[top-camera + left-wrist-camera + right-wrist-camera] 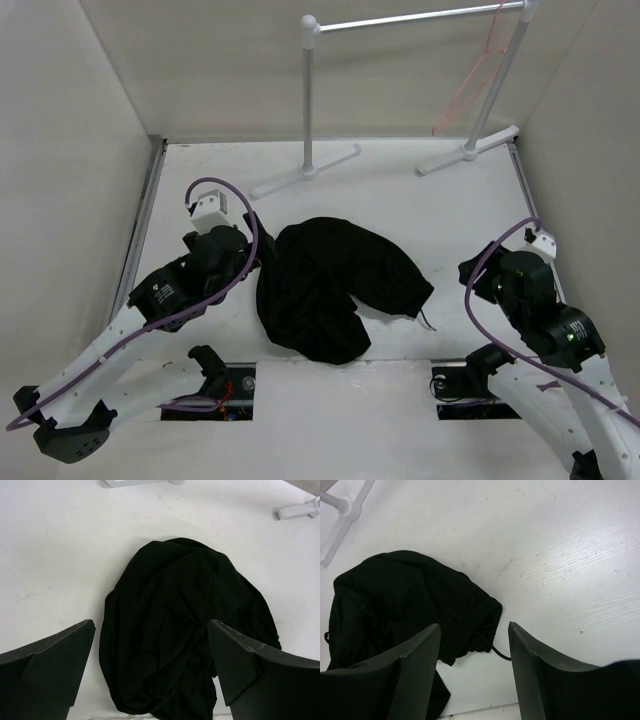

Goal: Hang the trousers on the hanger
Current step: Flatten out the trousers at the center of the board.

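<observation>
trousers (330, 290) on the table (400, 210) — hanger (466, 75) on the rack (309, 100) behind.

Soft matt black cloth for trousers (330, 290), creased. Smooth white table (570, 555) top with fine scratches and scuffs; smooth pale satin tube on rack (308, 100), thin pink-orange wire for hanger (456, 88). Matt black plastic on left gripper (150, 627) fingers (50, 665), faintly grainy.

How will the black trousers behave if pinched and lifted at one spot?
Probably floppy: the trousers lie in a crumpled heap on the table, so one pinch would likely raise a fold while the rest drapes. Pushed, they would likely bunch rather than slide whole. The thin cord trailing from one edge may dangle or snag.
</observation>
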`<state>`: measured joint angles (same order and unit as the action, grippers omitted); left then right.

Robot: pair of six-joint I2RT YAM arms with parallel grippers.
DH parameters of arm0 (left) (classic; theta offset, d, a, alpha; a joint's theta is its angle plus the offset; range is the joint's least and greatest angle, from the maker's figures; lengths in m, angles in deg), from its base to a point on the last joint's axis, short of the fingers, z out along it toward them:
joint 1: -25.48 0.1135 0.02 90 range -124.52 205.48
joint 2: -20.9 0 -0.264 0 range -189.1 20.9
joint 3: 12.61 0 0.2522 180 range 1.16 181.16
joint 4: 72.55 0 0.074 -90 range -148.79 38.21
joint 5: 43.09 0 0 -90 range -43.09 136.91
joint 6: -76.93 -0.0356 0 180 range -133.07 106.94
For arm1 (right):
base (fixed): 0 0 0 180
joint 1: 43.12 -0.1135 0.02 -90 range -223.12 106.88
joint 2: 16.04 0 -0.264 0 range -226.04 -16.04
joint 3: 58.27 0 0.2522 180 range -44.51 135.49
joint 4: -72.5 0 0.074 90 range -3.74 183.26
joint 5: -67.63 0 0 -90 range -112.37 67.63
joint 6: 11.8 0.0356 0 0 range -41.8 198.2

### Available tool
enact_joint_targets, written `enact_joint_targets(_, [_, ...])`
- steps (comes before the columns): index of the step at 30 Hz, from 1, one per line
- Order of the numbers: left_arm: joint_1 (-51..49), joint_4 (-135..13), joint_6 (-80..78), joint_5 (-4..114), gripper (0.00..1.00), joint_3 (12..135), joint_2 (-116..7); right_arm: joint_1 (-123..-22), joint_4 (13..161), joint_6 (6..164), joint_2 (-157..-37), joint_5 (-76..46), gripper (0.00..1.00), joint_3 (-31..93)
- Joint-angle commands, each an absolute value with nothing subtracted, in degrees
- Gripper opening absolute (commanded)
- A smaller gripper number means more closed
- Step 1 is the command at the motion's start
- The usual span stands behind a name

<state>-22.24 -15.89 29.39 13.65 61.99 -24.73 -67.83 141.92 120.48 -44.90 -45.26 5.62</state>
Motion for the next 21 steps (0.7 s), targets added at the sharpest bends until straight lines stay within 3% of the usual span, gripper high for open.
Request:
enact_joint_targets(1, [-20.97,-16.51,29.3,16.14,1.0,62.94,-24.63,-67.59,142.07,119.95,-44.26,-45.31,0.62,7.44])
enact_joint_targets(5, [-19.91,-18.0,29.04,16.41,1.0,62.6,-23.31,-67.68,142.07,119.77,-43.99,-44.26,0.58,8.14])
enact_joint_targets(7, [-19.65,-19.41,28.95,16.15,1.0,61.89,-23.13,-67.68,142.24,119.42,-43.91,-43.55,0.51,8.49])
enact_joint_targets(11, [-19.39,-20.82,29.47,15.27,1.0,60.22,-22.79,-68.38,143.21,119.24,-43.9,-40.93,0.11,8.84])
enact_joint_targets(13, [-19.12,-21.17,31.04,14.13,1.0,58.99,-21.12,-68.82,144.09,119.33,-44.69,-37.5,0.03,8.84])
enact_joint_targets(15, [-18.51,-21.26,31.58,14.56,0.99,57.94,-20.32,-70.05,144.7,119.86,-45.05,-34.16,0.02,7.8])
enact_joint_targets(16, [-18.51,-21.61,30.97,15.61,0.74,57.06,-20.24,-70.84,145.14,120.47,-45.05,-32.93,0.02,7.01])
enact_joint_targets(17, [-18.77,-21.0,30.71,16.05,0.4,56.18,-20.32,-71.72,145.75,121.17,-44.96,-32.31,0.03,6.22])
enact_joint_targets(18, [-18.86,-19.69,30.79,16.75,0.25,55.13,-20.41,-72.51,146.11,121.87,-44.87,-31.87,0.05,5.16])
enact_joint_targets(21, [-19.12,-14.07,34.38,17.03,0.22,51.97,-20.76,-74.97,144.19,124.42,-44.61,-30.55,0.22,0.69])
